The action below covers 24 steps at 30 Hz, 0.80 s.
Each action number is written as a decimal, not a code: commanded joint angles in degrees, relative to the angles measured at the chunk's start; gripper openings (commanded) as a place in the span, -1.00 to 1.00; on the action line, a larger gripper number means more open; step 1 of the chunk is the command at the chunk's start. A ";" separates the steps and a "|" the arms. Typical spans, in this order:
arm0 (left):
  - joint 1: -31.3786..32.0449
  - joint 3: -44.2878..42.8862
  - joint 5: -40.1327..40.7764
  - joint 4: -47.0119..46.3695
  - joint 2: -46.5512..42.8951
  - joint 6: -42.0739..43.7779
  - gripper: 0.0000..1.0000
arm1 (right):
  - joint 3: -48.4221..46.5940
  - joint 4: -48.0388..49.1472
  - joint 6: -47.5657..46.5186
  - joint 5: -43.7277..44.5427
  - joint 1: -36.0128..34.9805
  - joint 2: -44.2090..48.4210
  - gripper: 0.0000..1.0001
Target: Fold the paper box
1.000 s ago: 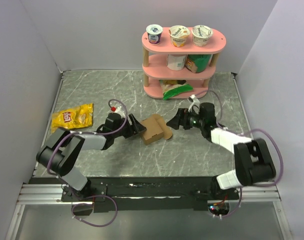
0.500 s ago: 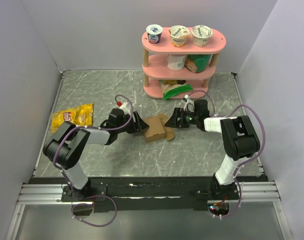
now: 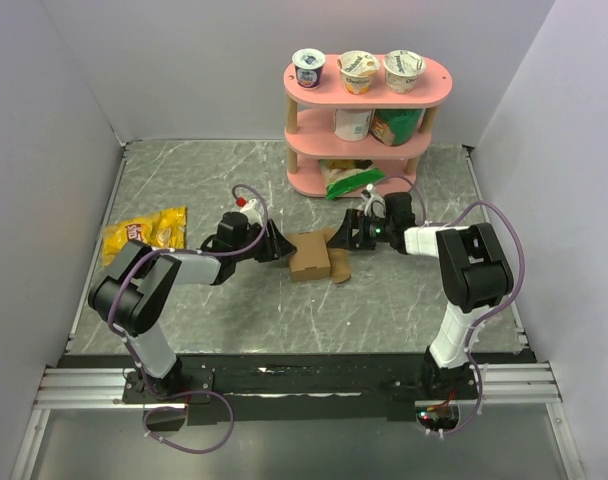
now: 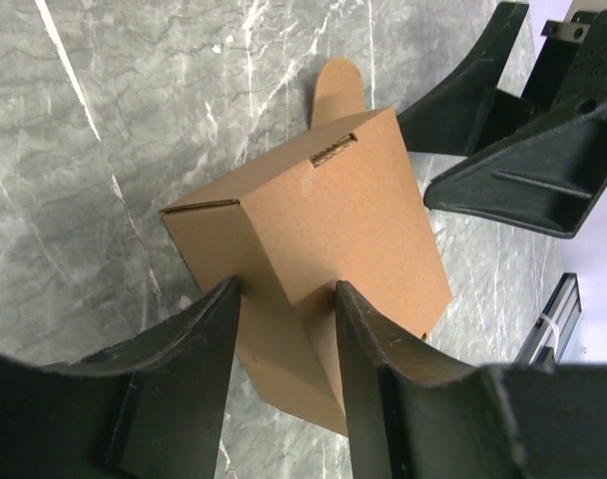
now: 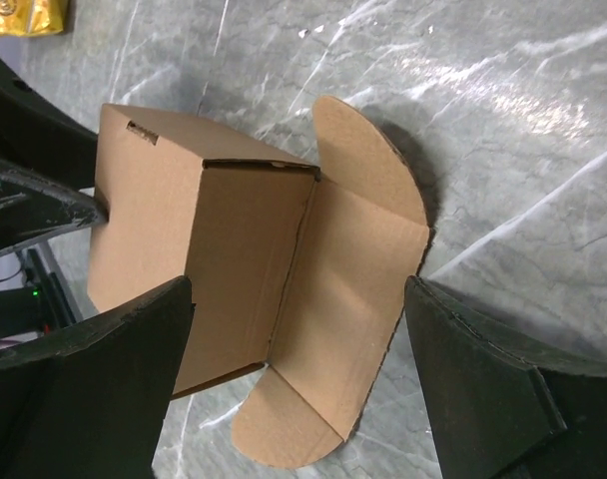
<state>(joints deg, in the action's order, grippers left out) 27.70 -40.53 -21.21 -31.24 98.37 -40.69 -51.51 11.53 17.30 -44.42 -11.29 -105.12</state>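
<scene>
Left gripper (image 4: 286, 319), at the left end of the paper box (image 4: 323, 230): its two fingers (image 4: 189, 344) straddle a corner of the closed body, the gap between them partly narrowed. Whether the pads press the cardboard cannot be told. Right gripper (image 5: 299, 299), at the opposite end: jaws spread wide, holding nothing, one finger to each side of the open lid flap (image 5: 358, 269).

The box lies on the marbled table (image 3: 234, 180) at mid-depth, between the two grippers. Its body is formed, the lid with two rounded ears lies outward to the right, and a narrow slot (image 4: 333, 150) shows near one panel edge. A yellow snack bag (image 3: 144, 232) lies well apart to the left; a pink shelf (image 3: 369, 100) stands at the far side.

Probable hazards: a squeeze on the corner may dent or skew the walls. An uneven push from the right may slide the light box rather than raise the lid. An untucked ear would let the lid spring open.
</scene>
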 commanded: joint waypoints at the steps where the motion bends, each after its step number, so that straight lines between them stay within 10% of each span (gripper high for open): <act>1: -0.37 0.45 -0.15 0.13 0.69 1.31 -0.07 | 2.54 3.49 4.22 -4.79 -0.49 1.49 0.84; 13: -0.54 0.28 -0.06 1.01 0.33 3.42 -0.08 | 5.27 9.56 12.58 -8.40 -0.40 13.36 0.84; 24: -2.39 -5.69 -4.35 6.63 2.35 13.42 -0.09 | -9.65 -8.54 0.63 4.51 3.99 4.07 0.62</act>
<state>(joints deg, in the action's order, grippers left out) 26.02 -42.87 -23.53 -28.42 98.54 -34.02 -54.35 8.95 22.59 -46.94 -8.05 -96.66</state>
